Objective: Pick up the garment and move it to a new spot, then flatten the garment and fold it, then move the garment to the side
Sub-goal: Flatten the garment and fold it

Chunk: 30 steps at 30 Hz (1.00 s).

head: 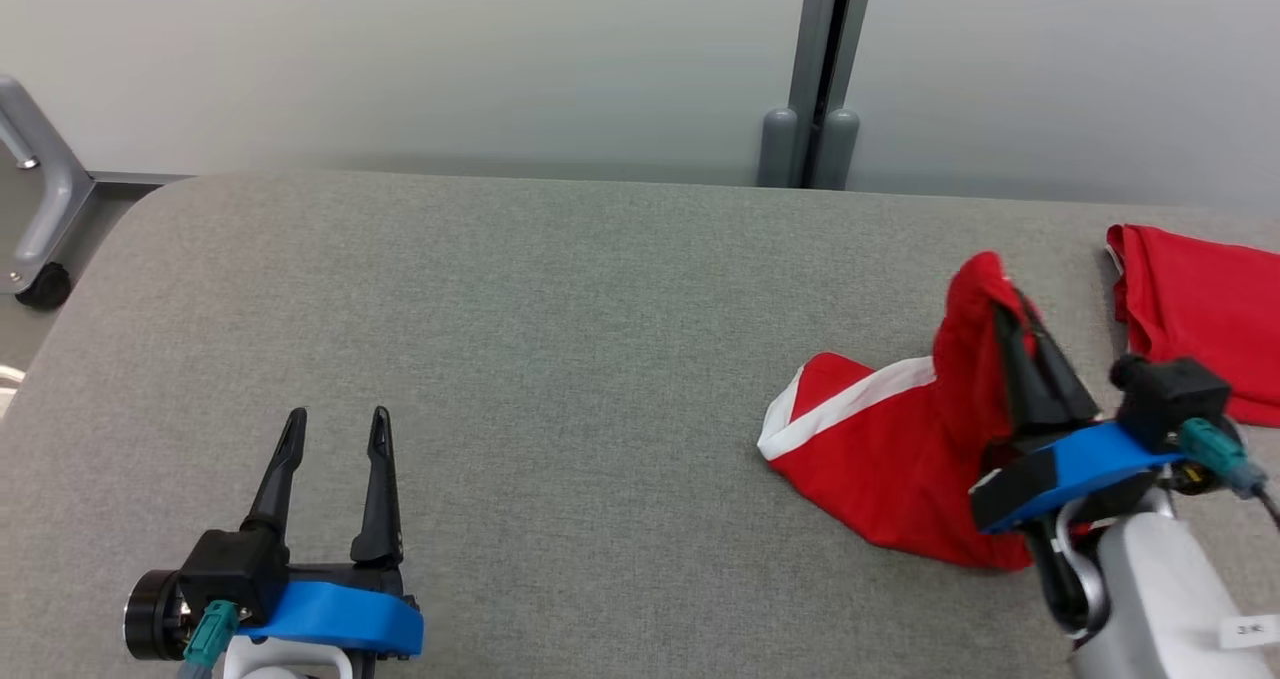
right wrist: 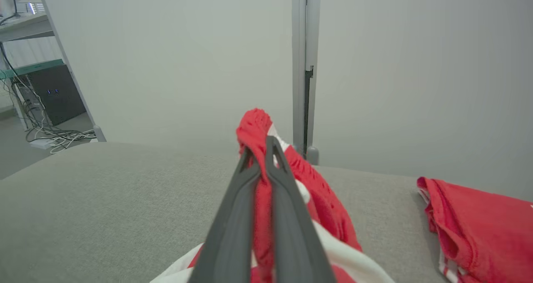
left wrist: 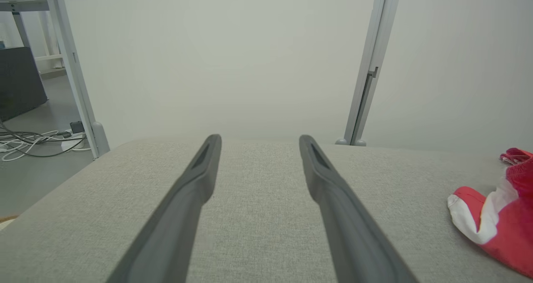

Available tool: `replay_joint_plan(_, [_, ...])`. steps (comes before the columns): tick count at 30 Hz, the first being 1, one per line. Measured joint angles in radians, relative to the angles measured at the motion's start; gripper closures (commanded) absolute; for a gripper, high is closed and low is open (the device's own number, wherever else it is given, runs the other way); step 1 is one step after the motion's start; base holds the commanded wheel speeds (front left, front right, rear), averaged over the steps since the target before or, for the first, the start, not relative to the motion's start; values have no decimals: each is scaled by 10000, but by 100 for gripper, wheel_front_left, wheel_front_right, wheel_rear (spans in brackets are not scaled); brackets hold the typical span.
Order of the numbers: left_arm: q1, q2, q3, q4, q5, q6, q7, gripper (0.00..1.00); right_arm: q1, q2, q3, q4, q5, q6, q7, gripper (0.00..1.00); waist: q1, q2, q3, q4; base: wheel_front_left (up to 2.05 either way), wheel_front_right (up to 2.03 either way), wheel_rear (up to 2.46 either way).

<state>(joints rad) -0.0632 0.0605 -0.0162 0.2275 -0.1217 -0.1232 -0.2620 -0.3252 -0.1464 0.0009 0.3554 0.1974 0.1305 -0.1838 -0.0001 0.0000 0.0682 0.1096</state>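
I read this as the first step, the pick-up. The right gripper (head: 1015,309) has its fingers clamped together on a bunch of the red garment (head: 890,459), pulling the cloth into a peak. The rest of it, with its white band, lies slumped on the grey padded table (head: 560,309), to the right of the upright grey post (head: 820,79) and nearer to me. The left gripper (head: 338,414) sits far to the left of the post, down by my edge, with its fingers apart and nothing between them. My judgement is that the next move is a clean lift until the trailing cloth leaves the pad, then a carry to the bare stretch left of the post. The pinch looks narrow, so I would go slowly in case the cloth slips. A second red piece (head: 1200,299) lies further right of the post, close to the garment but apart from it, and I would pull away from it. That piece is cut off by the frame edge. My own right forearm hides the garment's near hem. I cannot tell which part of the garment I hold, or what kind of garment it is.
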Motion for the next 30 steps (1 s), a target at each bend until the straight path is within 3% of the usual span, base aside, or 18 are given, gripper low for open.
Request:
replay_joint_plan(9, [-1,-25,-48,36,-13,-6,0,0,-287,813,2479,857,326,0,-88,100,0,0,-47,628,0,0,0])
replay_joint_plan(22, [-75,-56,-190,144,-109,-10,0,0,-696,970,7873,2487,2612,0,-663,100,1,0,225,1058,0,0,0])
replay_joint_plan(23, [-91,-61,-194,150,-119,-10,0,0,-744,968,8186,2546,2683,0,-688,39,1,0,237,1059,0,0,0])
replay_joint_plan(24, [-106,-65,-190,155,-121,-10,2,0,-778,968,8424,2596,2769,0,-698,0,1,0,246,1056,0,0,0])
replay_joint_plan(30, [-118,-77,-77,153,-123,-10,0,0,-958,974,8704,2709,2943,0,-761,0,1,1,263,891,0,0,0])
